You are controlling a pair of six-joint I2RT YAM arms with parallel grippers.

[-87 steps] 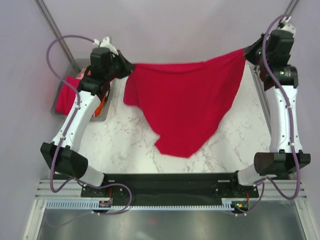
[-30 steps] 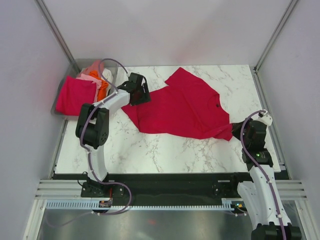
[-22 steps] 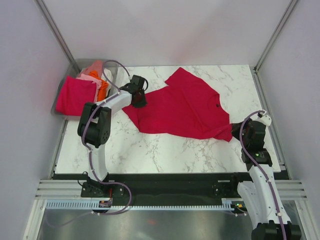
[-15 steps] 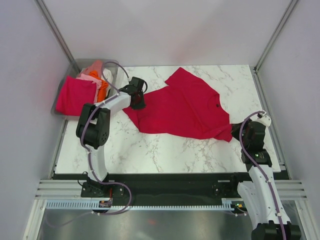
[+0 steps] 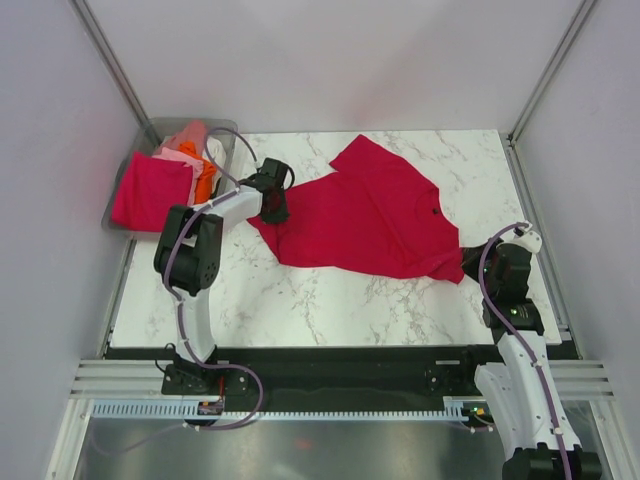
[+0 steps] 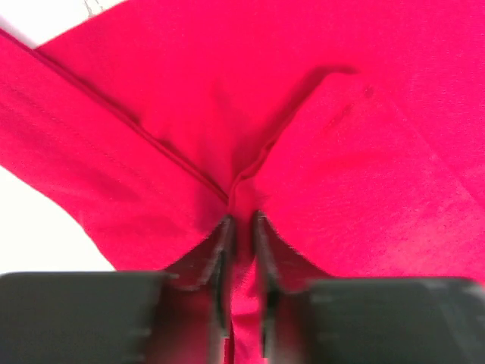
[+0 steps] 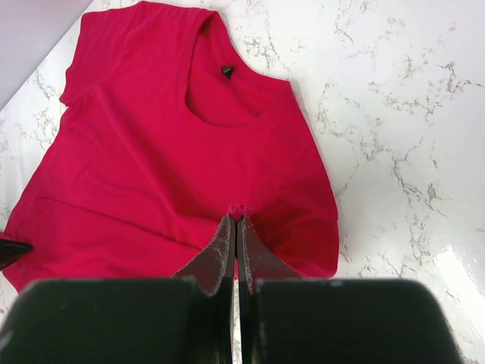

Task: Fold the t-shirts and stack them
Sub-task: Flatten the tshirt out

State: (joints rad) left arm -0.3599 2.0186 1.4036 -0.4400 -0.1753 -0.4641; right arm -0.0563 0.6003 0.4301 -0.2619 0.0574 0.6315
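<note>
The crimson red t-shirt [image 5: 370,215] lies spread on the marble table, neck hole toward the right. My left gripper [image 5: 275,203] is at its left edge. In the left wrist view the gripper [image 6: 242,224] has its jaws pinching a raised fold of the red cloth [image 6: 341,114]. My right gripper [image 5: 468,262] is at the shirt's near right corner. In the right wrist view the gripper [image 7: 236,220] is shut, with a small tuft of the shirt [image 7: 167,152] at its tips. The other t-shirts, magenta-pink [image 5: 150,190], orange [image 5: 205,182], pale pink [image 5: 185,140] and white [image 5: 215,152], lie at the far left.
A clear grey plastic bin [image 5: 158,124] at the far left holds the other shirts. Bare marble table [image 5: 300,300] lies in front of the red shirt. Metal frame posts stand at the back corners, and purple walls close in both sides.
The red shirt hung stretched in the air between both raised grippers; now it lies on the table with both arms low. Over the last second the left gripper shifted slightly.
</note>
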